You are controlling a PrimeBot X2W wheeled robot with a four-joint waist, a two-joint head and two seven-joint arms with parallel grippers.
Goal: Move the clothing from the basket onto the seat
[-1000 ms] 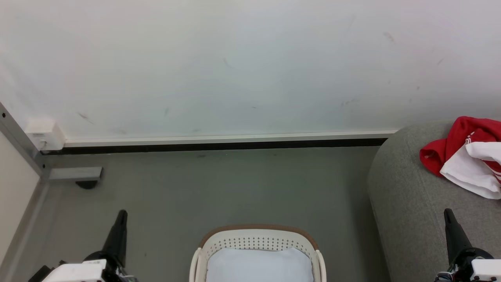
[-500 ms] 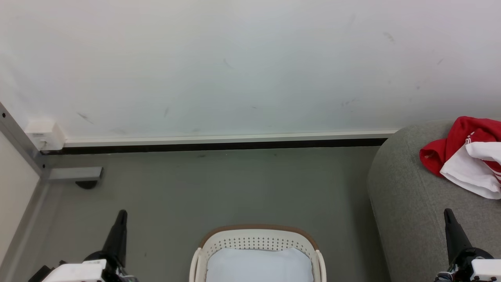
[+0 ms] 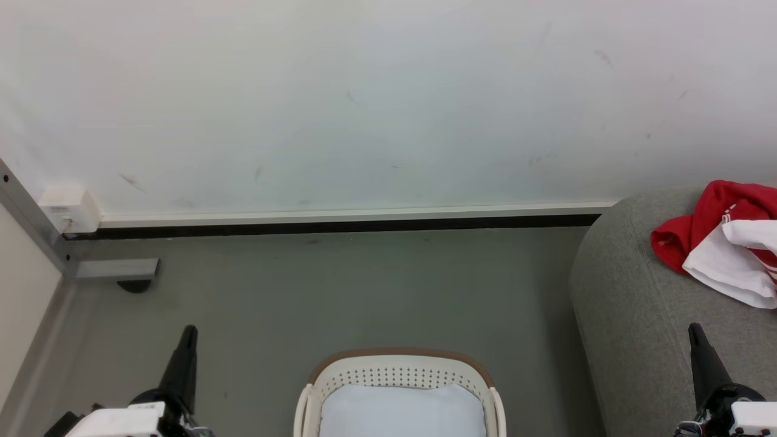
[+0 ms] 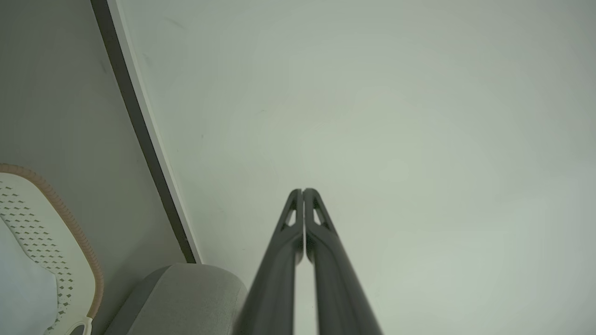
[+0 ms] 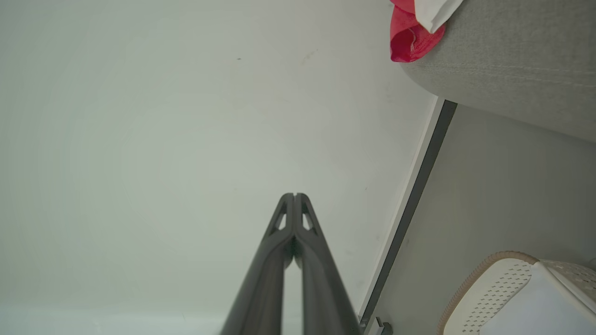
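Note:
The cream basket point(image 3: 394, 369) with its brown rim stands on the floor at the bottom centre of the head view, with pale blue clothing point(image 3: 400, 413) folded inside. It also shows in the wrist views, basket point(image 4: 51, 242) and basket point(image 5: 503, 284). The grey seat point(image 3: 637, 315) rises at the right and bears a red and white garment point(image 3: 722, 243). My left gripper point(image 3: 189, 331) is shut and empty, left of the basket. My right gripper point(image 3: 694, 328) is shut and empty, in front of the seat. Both point towards the wall, tips together: left gripper point(image 4: 303, 190), right gripper point(image 5: 294, 195).
A white wall point(image 3: 364, 103) with a dark skirting strip point(image 3: 340, 227) runs across the back. A metal frame post point(image 3: 30, 224) with a white box point(image 3: 70, 206) and a foot stands at the far left. Grey floor point(image 3: 364, 291) lies between basket and wall.

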